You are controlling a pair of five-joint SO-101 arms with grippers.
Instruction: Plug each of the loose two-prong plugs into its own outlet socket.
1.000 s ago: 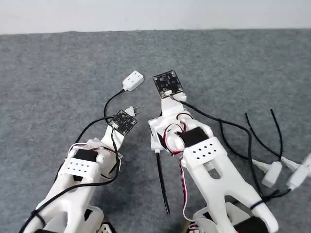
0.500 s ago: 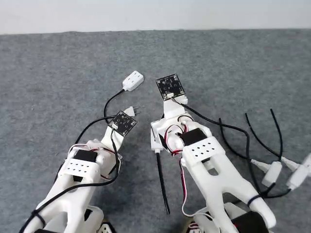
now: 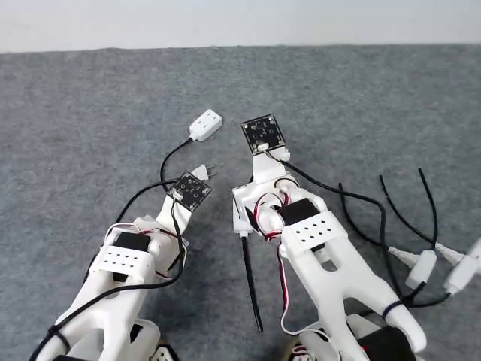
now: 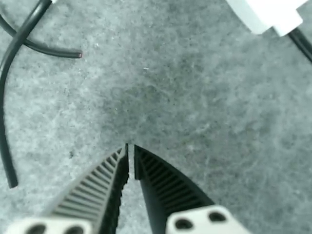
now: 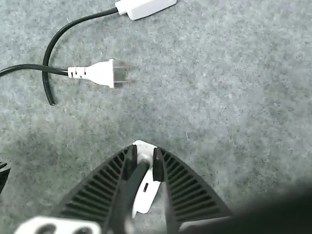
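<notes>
The right gripper was clamped on a white connector; I could not tell whether that was a plug or a socket end. The outlet socket lay on the grey surface. A loose two-prong plug lay near the socket but apart from it, with its prongs aimed past it. The left gripper hung nearly closed and empty, on the plug's side of the socket. By these signs the loose plug had not yet been mated. The next move likely called for lining the held piece up squarely with its partner before pushing it home.
</notes>
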